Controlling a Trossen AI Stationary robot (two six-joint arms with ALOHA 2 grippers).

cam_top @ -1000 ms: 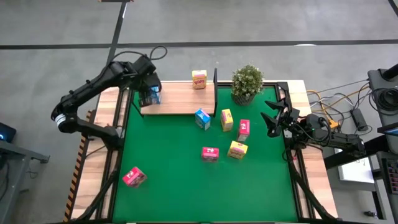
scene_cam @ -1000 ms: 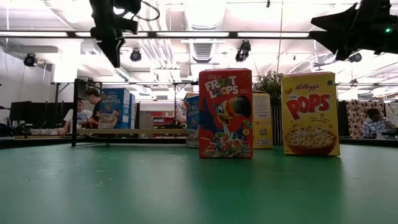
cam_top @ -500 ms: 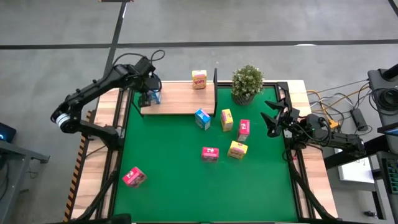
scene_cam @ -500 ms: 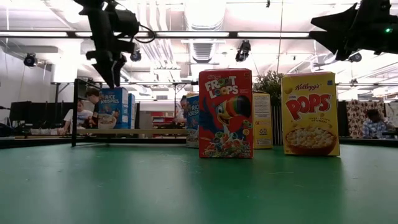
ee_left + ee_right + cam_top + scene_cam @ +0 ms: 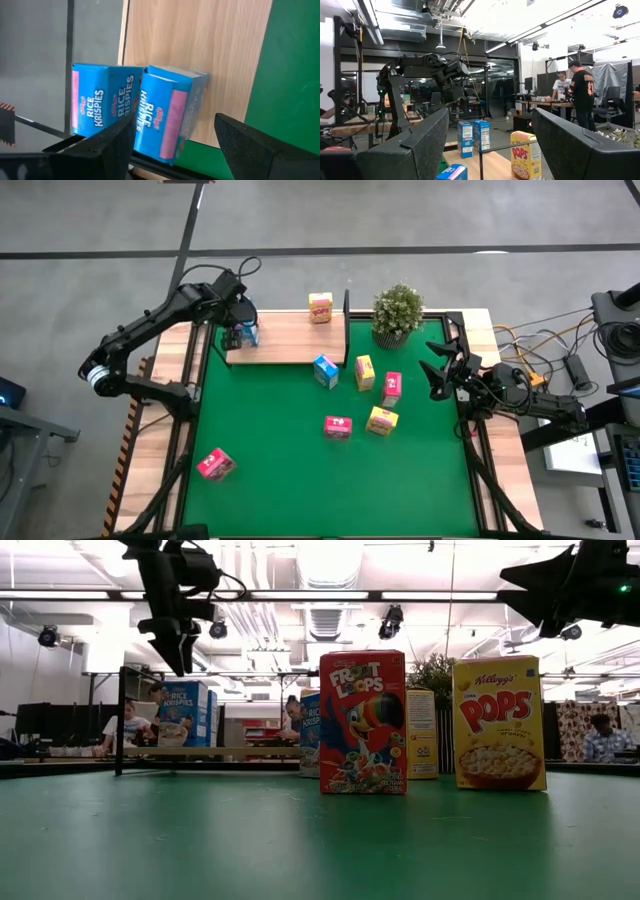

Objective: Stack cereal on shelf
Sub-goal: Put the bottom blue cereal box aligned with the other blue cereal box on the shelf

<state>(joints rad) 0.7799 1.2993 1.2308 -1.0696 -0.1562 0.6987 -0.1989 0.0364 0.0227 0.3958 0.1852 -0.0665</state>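
Two blue Rice Krispies boxes (image 5: 140, 112) stand side by side, touching, at the left end of the shelf (image 5: 290, 340); both wrist views show them as a pair. A yellow box (image 5: 320, 307) stands near the shelf's right end. The left gripper (image 5: 236, 315) hovers above the blue pair, fingers spread, holding nothing. On the green mat (image 5: 300, 470) lie another blue box (image 5: 326, 370), two yellow and three pink-red; the low view reads Froot Loops (image 5: 362, 722) and Pops (image 5: 499, 722). The right gripper (image 5: 441, 372) waits open at the mat's right edge, beside the potted plant (image 5: 397, 313).
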